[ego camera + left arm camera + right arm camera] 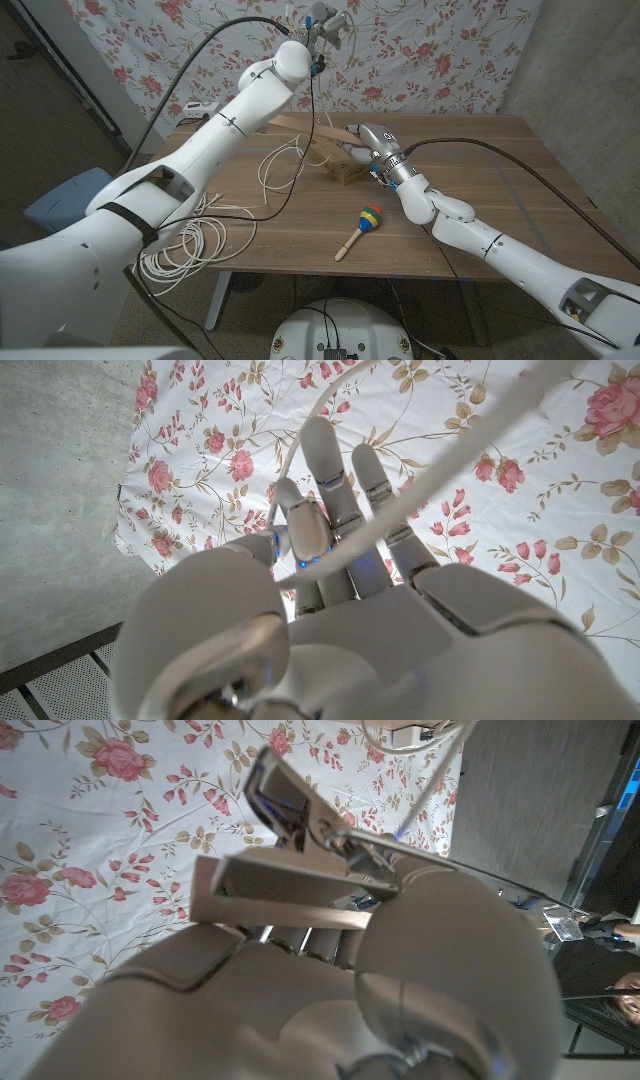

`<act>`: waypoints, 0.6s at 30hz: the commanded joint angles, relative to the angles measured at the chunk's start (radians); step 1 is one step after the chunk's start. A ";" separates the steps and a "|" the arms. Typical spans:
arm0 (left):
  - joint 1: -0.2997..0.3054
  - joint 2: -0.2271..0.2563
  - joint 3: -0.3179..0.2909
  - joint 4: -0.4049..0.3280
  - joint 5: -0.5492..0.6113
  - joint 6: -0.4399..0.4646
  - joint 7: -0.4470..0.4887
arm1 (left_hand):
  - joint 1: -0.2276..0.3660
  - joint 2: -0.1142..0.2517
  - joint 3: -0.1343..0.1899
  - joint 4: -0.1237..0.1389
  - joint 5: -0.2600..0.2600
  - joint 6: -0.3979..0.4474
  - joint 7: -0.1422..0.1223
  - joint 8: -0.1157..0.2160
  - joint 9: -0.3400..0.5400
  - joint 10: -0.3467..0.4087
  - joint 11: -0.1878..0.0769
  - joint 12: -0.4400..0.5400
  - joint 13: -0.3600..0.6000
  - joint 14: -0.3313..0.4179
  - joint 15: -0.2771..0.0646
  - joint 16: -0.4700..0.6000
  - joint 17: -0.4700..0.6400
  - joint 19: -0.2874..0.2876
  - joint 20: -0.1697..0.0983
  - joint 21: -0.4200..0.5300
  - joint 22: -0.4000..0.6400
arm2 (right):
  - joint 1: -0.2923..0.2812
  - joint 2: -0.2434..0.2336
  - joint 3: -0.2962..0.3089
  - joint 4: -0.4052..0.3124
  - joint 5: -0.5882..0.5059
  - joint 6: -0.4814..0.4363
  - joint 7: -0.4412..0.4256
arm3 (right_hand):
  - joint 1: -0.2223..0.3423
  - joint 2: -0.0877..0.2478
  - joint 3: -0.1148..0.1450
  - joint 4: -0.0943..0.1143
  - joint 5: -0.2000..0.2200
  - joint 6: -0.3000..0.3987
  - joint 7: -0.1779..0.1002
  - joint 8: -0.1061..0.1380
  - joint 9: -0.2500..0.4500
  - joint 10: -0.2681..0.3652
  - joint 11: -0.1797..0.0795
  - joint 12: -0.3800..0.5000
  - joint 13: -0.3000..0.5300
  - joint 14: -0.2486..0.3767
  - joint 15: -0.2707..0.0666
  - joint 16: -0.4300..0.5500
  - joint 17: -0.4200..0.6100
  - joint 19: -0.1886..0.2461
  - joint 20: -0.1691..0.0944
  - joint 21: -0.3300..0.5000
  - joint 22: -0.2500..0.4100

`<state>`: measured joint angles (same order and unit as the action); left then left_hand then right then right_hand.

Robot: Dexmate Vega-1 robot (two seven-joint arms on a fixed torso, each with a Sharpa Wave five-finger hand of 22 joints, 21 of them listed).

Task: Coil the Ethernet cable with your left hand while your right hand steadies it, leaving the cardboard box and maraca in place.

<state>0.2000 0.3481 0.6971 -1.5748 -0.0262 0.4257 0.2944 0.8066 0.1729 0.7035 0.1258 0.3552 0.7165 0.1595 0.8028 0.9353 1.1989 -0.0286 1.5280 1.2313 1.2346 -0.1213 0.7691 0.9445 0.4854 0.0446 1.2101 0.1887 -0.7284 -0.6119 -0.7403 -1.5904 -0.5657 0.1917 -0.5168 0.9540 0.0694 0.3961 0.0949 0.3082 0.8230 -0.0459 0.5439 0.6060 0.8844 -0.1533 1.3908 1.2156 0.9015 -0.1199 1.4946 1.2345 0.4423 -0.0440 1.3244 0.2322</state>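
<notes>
Left robot hand [325, 24]: I am lifting it high, fingers gripping the cable [280, 165], whose loops are trailing below. Right robot hand [368, 143]: holding a flat strip above the box [338, 160], grip unclear. Risk: cable tension dragging box, or maraca [362, 226] nearby.

Lying on the table [500, 190] near its left edge: the cable [275, 165], looping just left of the box [338, 165] and the right hand's fingers [358, 133]. Running up from those loops to the left hand [325, 25], raised high behind and above the box, and crossing its fingers [325, 470]. Hanging in coils [190, 245] over the table's front left edge. Held above the box: the right hand [375, 145]. Lying before those fingers, well apart, toward the front edge: the maraca [362, 228].
</notes>
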 commanded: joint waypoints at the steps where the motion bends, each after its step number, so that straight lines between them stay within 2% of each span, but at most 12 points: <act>1: -0.026 -0.041 0.005 0.106 0.022 -0.050 0.016 | -0.009 -0.001 0.008 -0.001 -0.001 0.024 0.031 0.006 0.002 -0.024 -0.017 0.010 0.001 0.004 -0.003 -0.001 0.003 -0.006 0.001 0.007 0.001 | -0.007 0.005 0.018 0.004 -0.001 0.112 0.009 | -0.096 0.104 0.048 0.043 0.004 0.010 0.004 0.005 0.002 -0.006 -0.004 0.004 0.001 -0.007 -0.092 0.009 0.004 -0.007 -0.085 0.008 0.000; 4: -0.034 -0.053 0.010 0.135 0.023 -0.061 0.012 | -0.011 -0.001 0.009 0.000 -0.002 0.023 0.031 0.007 0.002 -0.024 -0.017 0.010 -0.001 0.004 0.000 -0.001 0.003 -0.007 0.000 0.007 0.001 | 0.002 0.016 0.016 0.025 0.004 0.131 0.022 | -0.096 0.104 0.048 0.043 0.004 0.010 0.006 0.006 0.001 -0.009 -0.001 0.007 0.006 -0.008 -0.092 0.011 0.004 -0.008 -0.086 0.010 -0.003; 7: -0.037 -0.050 0.015 0.129 0.030 -0.057 0.007 | -0.013 -0.001 0.010 -0.001 -0.003 0.023 0.032 0.008 0.001 -0.024 -0.016 0.011 -0.004 0.003 -0.001 -0.002 0.004 -0.008 0.000 0.008 0.001 | 0.004 0.022 0.026 0.044 0.008 0.122 0.027 | -0.096 0.103 0.047 0.043 0.005 0.011 0.005 0.007 -0.001 -0.007 -0.003 0.006 0.003 -0.009 -0.092 0.013 0.004 -0.009 -0.086 0.012 -0.006; 12: -0.032 -0.030 0.011 0.084 0.034 -0.032 -0.010 | -0.014 0.000 0.012 -0.001 -0.004 0.024 0.032 0.009 0.001 -0.025 -0.016 0.012 -0.003 0.004 -0.001 -0.002 0.003 -0.008 0.000 0.008 0.001 | 0.025 0.049 0.047 0.120 0.066 0.096 0.044 | -0.094 0.103 0.048 0.042 0.006 0.011 0.008 0.007 -0.006 -0.005 0.001 -0.001 -0.011 -0.011 -0.092 0.018 0.004 -0.001 -0.088 0.018 -0.012; 17: -0.025 -0.003 0.012 0.027 0.046 0.017 -0.026 | -0.017 -0.001 0.014 -0.002 -0.005 0.027 0.032 0.009 -0.003 -0.024 -0.016 0.011 -0.006 0.003 -0.003 0.000 0.009 -0.009 -0.001 0.009 0.001 | 0.042 0.057 0.051 0.152 0.059 0.067 0.022 | -0.090 0.103 0.051 0.038 0.008 0.009 0.011 0.009 -0.005 -0.009 0.009 0.008 0.004 -0.014 -0.092 0.021 0.004 0.000 -0.089 0.021 -0.018; 18: -0.023 0.002 0.011 0.017 0.047 0.025 -0.029 | -0.018 0.000 0.015 -0.002 -0.005 0.028 0.030 0.010 -0.003 -0.024 -0.018 0.011 -0.006 0.005 -0.007 -0.002 0.006 -0.010 -0.001 0.009 0.001 | 0.047 0.058 0.052 0.159 0.064 0.068 0.021 | -0.089 0.103 0.052 0.038 0.008 0.009 0.011 0.009 -0.006 -0.005 0.008 -0.001 -0.013 -0.015 -0.092 0.023 0.004 -0.004 -0.088 0.021 -0.020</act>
<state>0.1719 0.3179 0.7068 -1.4905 0.0012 0.3869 0.2958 0.7973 0.1742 0.7075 0.1218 0.3545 0.7165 0.1594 0.8066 0.9312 1.1990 -0.0287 1.5357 1.2265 1.2346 -0.1211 0.7695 0.9473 0.4783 0.0444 1.2148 0.1859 -0.7166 -0.5831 -0.7089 -1.5235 -0.5308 0.2848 -0.4886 0.9540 0.0694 0.3995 0.0916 0.3081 0.8214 -0.0443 0.5476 0.5958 0.8748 -0.1519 1.3942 1.2131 0.8943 -0.1164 1.5092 1.2334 0.4370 -0.0494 1.3398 0.2136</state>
